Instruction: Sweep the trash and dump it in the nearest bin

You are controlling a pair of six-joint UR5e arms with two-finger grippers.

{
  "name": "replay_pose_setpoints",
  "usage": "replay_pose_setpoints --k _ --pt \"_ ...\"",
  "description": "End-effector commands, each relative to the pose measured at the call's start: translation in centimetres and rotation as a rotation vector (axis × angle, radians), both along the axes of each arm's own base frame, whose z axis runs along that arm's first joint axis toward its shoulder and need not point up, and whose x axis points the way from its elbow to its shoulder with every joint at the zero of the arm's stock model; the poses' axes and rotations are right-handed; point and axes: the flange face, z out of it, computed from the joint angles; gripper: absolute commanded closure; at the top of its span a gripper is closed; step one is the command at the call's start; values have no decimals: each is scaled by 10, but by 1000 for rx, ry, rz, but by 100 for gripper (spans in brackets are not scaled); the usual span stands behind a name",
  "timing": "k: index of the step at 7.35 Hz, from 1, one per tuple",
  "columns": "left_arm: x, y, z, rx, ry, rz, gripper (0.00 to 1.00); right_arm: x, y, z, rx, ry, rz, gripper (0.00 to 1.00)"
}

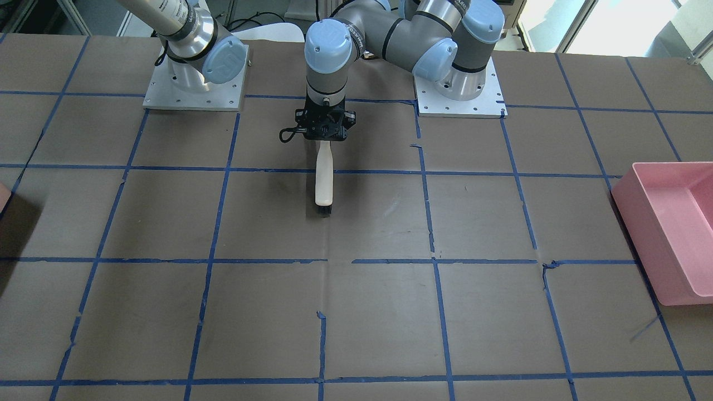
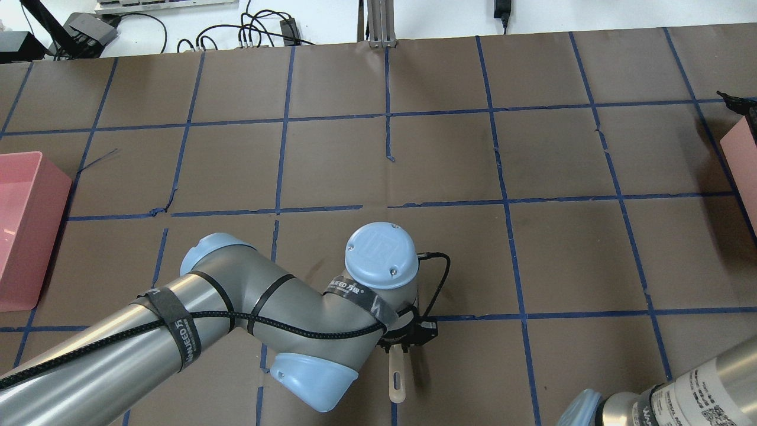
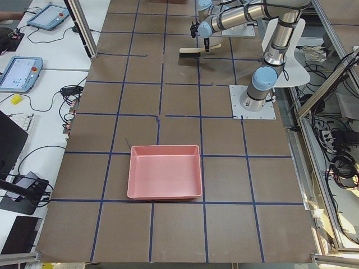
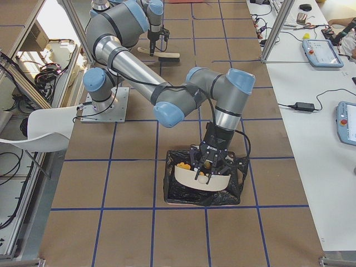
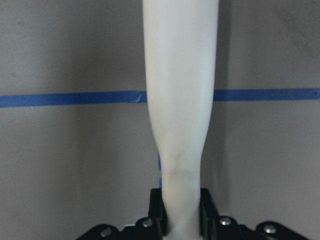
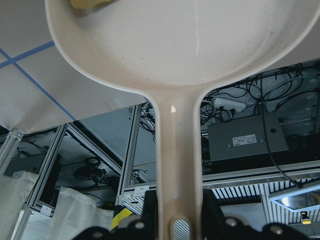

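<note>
A yellow trash chunk sits in the dustpan, upper left of the right wrist view. The right gripper clamps its handle, holding it over the black-lined bin, likely to dump. The left gripper, clenched on the brush, holds it low at the front view's upper centre, out of the way.

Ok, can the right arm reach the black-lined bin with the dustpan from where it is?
Probably yes. The right tool holds the dustpan right over the black-lined bin, with nothing visible between them. The left tool and its brush are far off, well out of the way.
</note>
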Motion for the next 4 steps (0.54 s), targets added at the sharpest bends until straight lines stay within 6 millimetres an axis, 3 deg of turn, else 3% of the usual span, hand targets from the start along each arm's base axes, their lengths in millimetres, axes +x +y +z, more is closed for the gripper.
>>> replay_pose_setpoints --k 1,4 --pt "0 0 -1 2 -4 3 93 21 -16 2 33 55 19 98" --pt "0 0 -1 2 -4 3 91 22 -20 1 -11 33 38 99"
